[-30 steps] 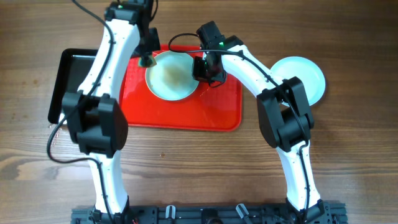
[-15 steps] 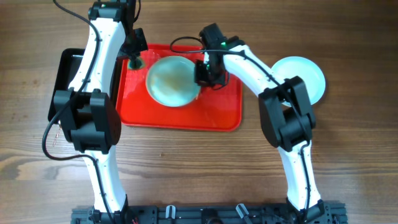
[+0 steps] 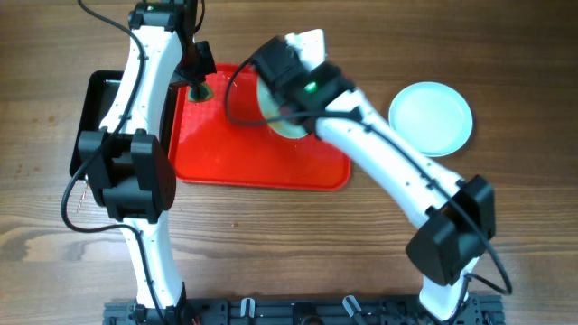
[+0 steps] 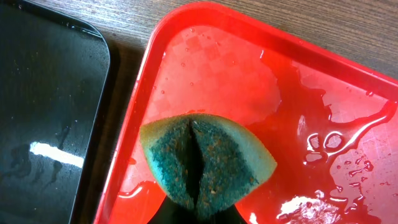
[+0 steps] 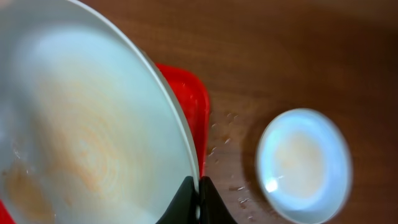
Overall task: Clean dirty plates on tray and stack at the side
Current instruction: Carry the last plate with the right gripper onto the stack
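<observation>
My right gripper (image 5: 199,194) is shut on the rim of a pale plate (image 5: 81,130) with a faint orange smear, holding it tilted above the red tray (image 3: 262,158). In the overhead view this plate (image 3: 282,126) is mostly hidden under my right arm. Another pale plate (image 3: 431,117) lies on the table right of the tray, and it also shows in the right wrist view (image 5: 305,165). My left gripper (image 3: 197,86) is shut on a green sponge (image 4: 205,162) over the tray's far left corner (image 4: 186,56).
A black tray (image 3: 90,117) lies against the red tray's left side, and it also shows in the left wrist view (image 4: 50,106). Water pools on the red tray's surface (image 4: 329,143). Bare wooden table (image 3: 361,235) surrounds both trays.
My right arm has lifted the plate off the tray and tilted it. My left gripper moved left with the sponge to the tray's corner, then stayed.
</observation>
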